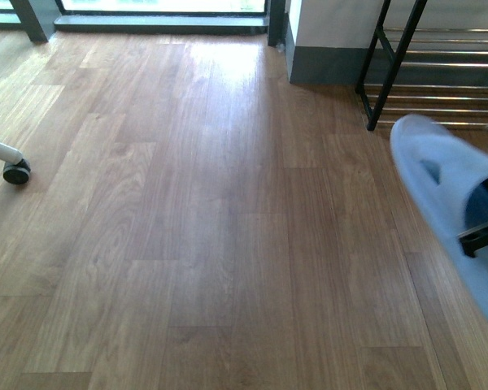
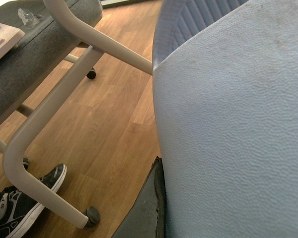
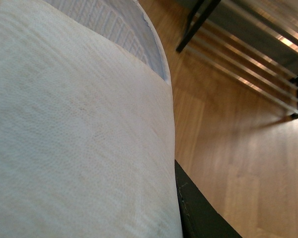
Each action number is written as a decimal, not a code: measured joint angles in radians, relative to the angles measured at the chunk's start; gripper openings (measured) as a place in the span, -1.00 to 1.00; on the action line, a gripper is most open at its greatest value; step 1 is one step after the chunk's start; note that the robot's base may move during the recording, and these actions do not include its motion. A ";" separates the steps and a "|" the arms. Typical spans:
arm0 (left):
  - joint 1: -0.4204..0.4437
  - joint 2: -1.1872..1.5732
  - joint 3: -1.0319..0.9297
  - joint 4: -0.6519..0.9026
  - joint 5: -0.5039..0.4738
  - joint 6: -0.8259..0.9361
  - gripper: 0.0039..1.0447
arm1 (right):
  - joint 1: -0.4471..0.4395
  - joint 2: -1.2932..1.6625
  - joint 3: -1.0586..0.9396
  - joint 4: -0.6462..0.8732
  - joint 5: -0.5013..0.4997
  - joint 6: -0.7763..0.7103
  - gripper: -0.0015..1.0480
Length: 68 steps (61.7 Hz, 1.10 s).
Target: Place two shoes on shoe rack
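Observation:
In the front view a pale grey shoe [image 1: 451, 203], blurred, hangs above the floor at the right edge, and my right gripper [image 1: 481, 234] is shut on its opening. The shoe rack [image 1: 439, 73], with a black frame and chrome rods, stands just beyond it at the top right. In the right wrist view that shoe [image 3: 74, 129] fills the left side, one dark finger [image 3: 198, 213] lies against it, and the rack [image 3: 248, 54] is close by. My left gripper [image 2: 188, 218] is shut on the other shoe [image 2: 238, 109], with one dark finger [image 2: 148, 208] against it. It is out of the front view.
Wood floor throughout. A white caster leg [image 1: 8, 162] is at the left. A grey-based wall corner [image 1: 325, 49] stands beside the rack. In the left wrist view, a white tube frame [image 2: 49, 104] carries a grey seat, with a black sneaker [image 2: 20, 203] below.

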 joint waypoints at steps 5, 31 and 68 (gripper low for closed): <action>0.000 0.000 0.000 0.000 0.000 0.000 -0.97 | 0.035 -0.335 -0.039 -0.204 -0.007 0.024 -0.98; 0.000 0.000 0.000 0.000 0.000 0.000 -0.97 | 0.086 -0.750 -0.065 -0.443 -0.018 0.064 -0.98; -0.002 -0.003 -0.001 0.000 0.003 0.000 -0.97 | 0.088 -0.755 -0.069 -0.443 -0.017 0.068 -0.98</action>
